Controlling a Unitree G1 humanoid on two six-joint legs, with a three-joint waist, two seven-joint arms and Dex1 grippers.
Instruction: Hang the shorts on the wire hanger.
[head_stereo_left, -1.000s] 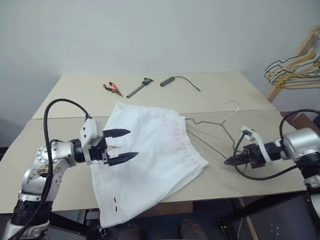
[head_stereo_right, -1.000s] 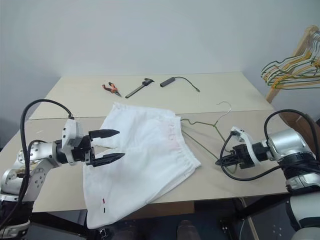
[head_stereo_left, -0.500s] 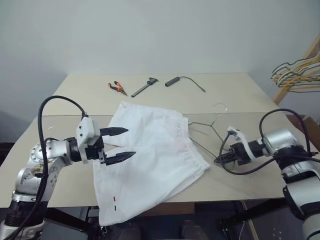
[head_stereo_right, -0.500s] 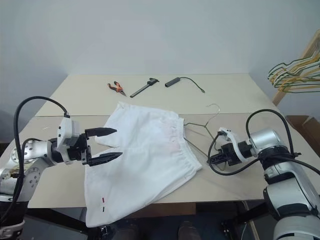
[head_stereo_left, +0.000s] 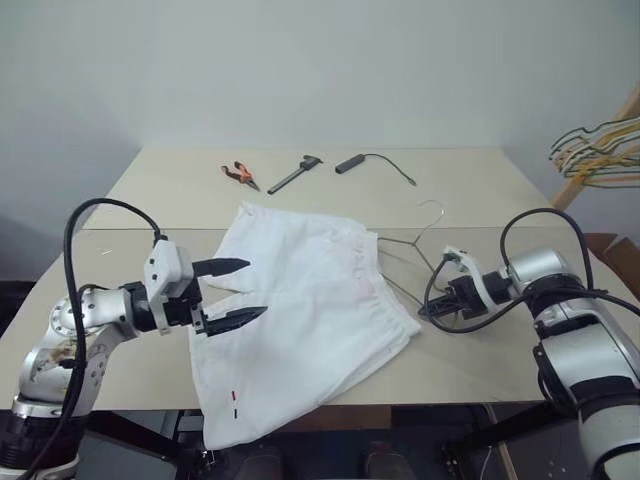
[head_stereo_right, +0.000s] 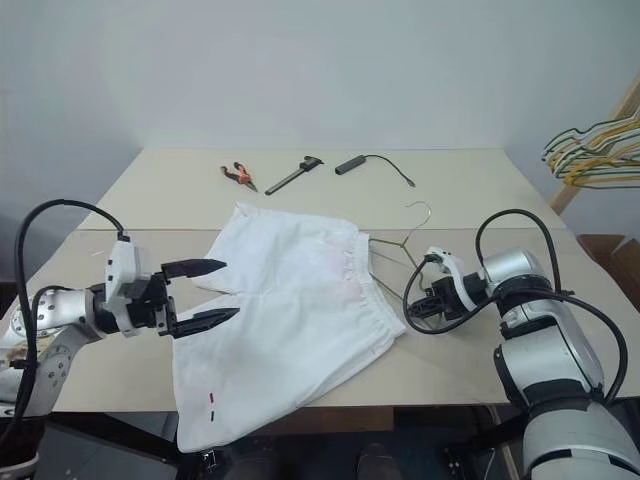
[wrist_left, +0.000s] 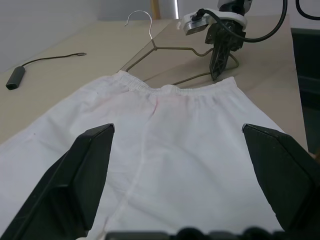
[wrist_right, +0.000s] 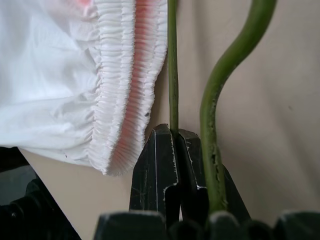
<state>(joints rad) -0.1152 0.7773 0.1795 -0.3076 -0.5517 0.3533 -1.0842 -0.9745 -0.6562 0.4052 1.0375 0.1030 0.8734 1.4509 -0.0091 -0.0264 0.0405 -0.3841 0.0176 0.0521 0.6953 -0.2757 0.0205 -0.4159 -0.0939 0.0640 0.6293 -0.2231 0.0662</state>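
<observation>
The bench (head_stereo_left: 470, 190) carries the white shorts (head_stereo_left: 300, 320), one leg hanging off its near edge; the wire hanger (head_stereo_left: 410, 243) lies touching their waistband. Left pincer (head_stereo_left: 232, 292) hovers wide open, empty; right pincer (wrist_right: 174, 137), closed, seemingly pinches the wire. Pliers (head_stereo_left: 238, 174) lie far back.

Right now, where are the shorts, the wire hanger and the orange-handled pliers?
shorts (head_stereo_left: 300, 300), left eye view, middle of the white cloth.
wire hanger (head_stereo_left: 433, 207), left eye view, on its curved hook.
orange-handled pliers (head_stereo_left: 238, 173), left eye view, on the handles.
</observation>
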